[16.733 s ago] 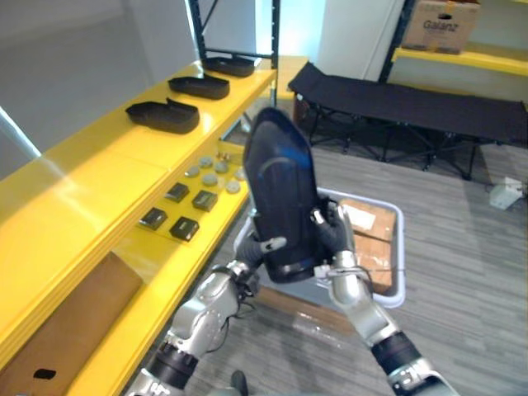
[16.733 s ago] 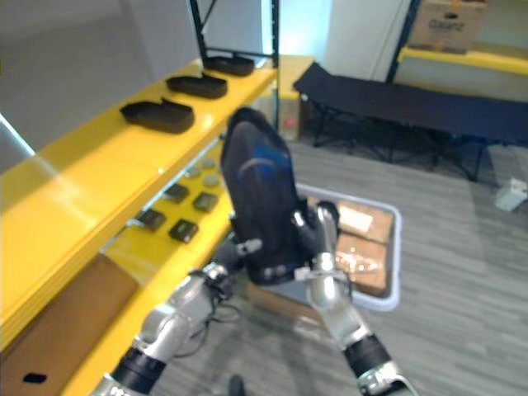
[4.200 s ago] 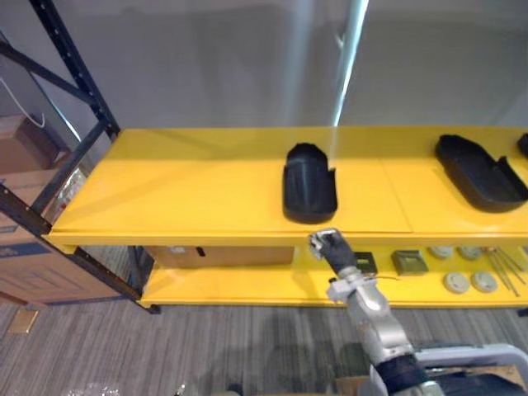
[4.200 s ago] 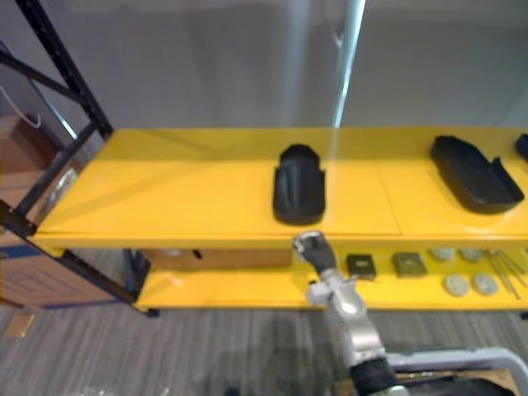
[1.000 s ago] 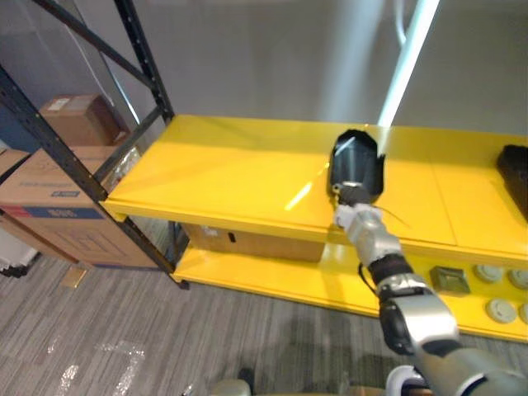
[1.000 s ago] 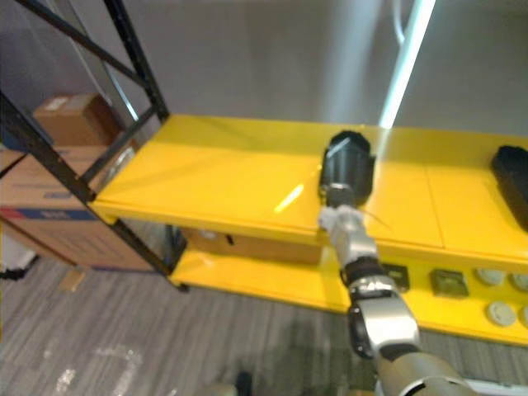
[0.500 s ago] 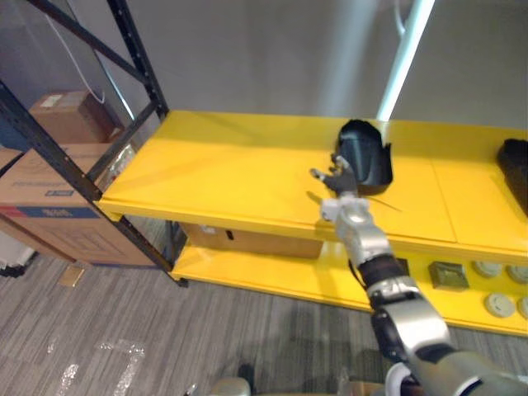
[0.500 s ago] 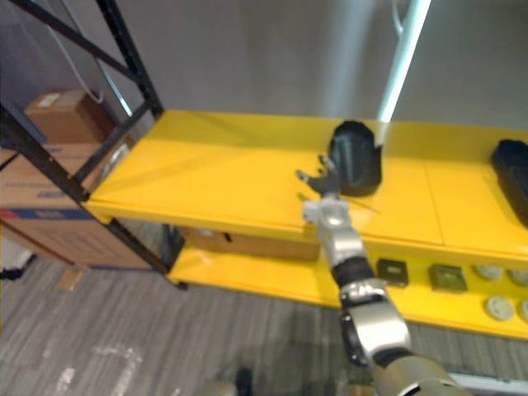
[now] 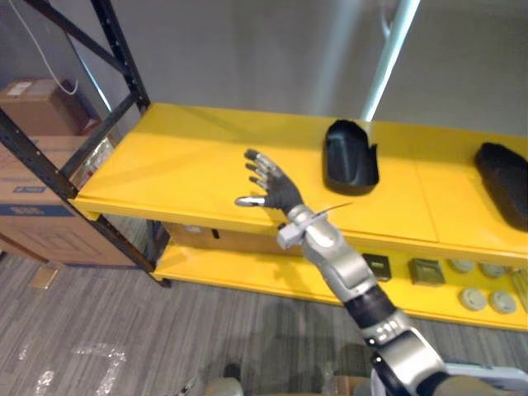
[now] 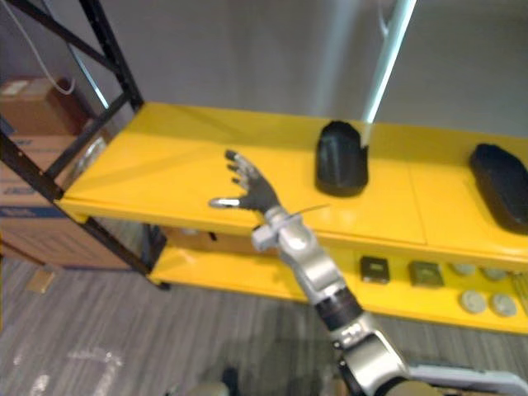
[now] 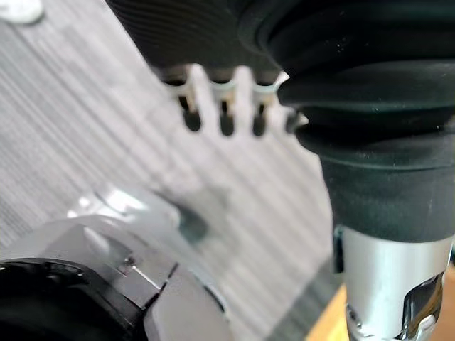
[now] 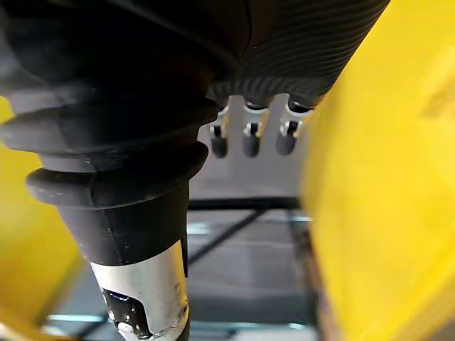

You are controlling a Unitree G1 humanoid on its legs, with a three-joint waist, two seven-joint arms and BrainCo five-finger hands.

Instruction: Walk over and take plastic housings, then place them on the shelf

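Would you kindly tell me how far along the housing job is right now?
Done: a middle housing and an end housing lie on the yellow shelf. In hand: nothing; the right hand is open, clear of the middle housing, the left hand open above the floor. Left: fetching any further housings.

Centre-right in the head views, a glossy black plastic housing (image 9: 350,157) lies on a bright yellow shelf (image 9: 190,177), with a second black housing (image 9: 503,183) at the right edge. At centre frame, the right hand (image 9: 276,190) shows silver fingers, dark tips and a dark palm. Black steel uprights (image 9: 122,62) cross the upper left beside brown cardboard boxes (image 9: 37,97). The floor (image 9: 91,338) is grey and finely striped.
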